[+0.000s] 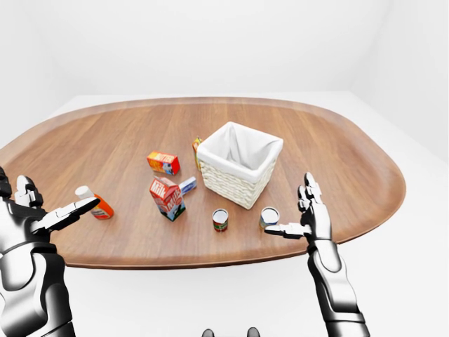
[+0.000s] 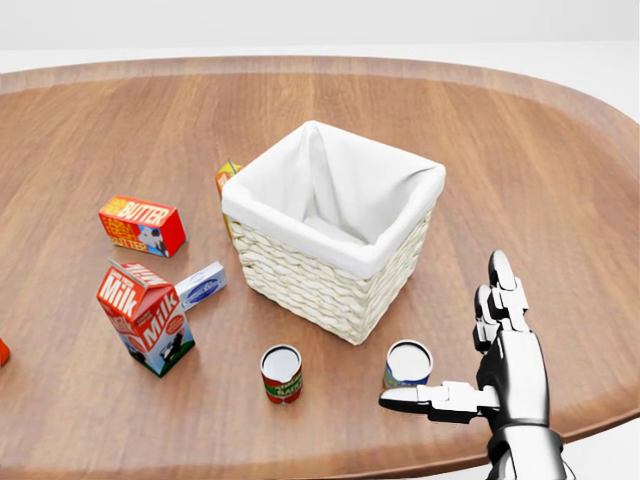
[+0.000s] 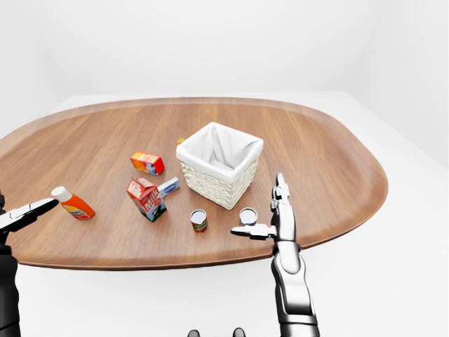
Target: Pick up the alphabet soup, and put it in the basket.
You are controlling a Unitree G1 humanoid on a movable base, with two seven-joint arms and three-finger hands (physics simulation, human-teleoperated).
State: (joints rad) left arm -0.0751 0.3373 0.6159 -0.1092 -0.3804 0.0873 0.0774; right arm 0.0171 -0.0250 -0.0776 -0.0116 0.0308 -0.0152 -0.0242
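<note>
Two small cans stand on the wooden table (image 2: 520, 150) below the basket in the head view. The right one, with a blue and pale label, looks like the alphabet soup (image 2: 408, 363). The left one is a red and green can (image 2: 282, 373). The wicker basket (image 2: 310, 285) with a white liner stands mid-table and looks empty. My right hand (image 2: 450, 345) is open just right of the alphabet soup, thumb pointing left below it, not touching it. My left hand (image 1: 59, 202) is open at the left edge of the left-eye view, near an orange bottle (image 1: 100, 207).
A milk carton (image 2: 145, 318), a butter box (image 2: 140, 225) and a small blue and white box (image 2: 200, 285) lie left of the basket. A small orange box (image 2: 227, 178) stands against the basket's left wall. The table's near edge runs just below the cans.
</note>
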